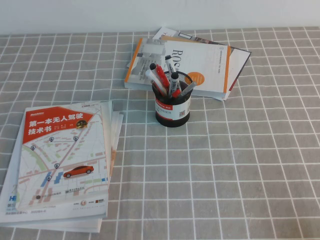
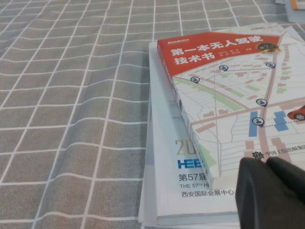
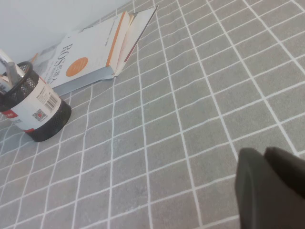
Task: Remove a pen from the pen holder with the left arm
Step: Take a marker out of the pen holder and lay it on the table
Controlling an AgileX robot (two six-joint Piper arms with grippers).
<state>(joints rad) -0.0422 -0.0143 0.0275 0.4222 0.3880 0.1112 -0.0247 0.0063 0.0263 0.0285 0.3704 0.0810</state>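
Left tool (image 2: 266,164) pressed together over the map-cover book (image 2: 228,90) — well apart from the pen holder (image 1: 172,109) on the counter (image 1: 240,175). Unless it spreads, it may topple the pen holder or jam the pens (image 1: 161,79) — right tool (image 3: 264,155), likewise together, above bare counter.

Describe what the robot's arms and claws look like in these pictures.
Only the claws show. The left claw, above the stacked books, is matt black, split into two rounded halves. The right claw, above the checked tablecloth, looks identical. No cables or markings show; the arms are out of view.
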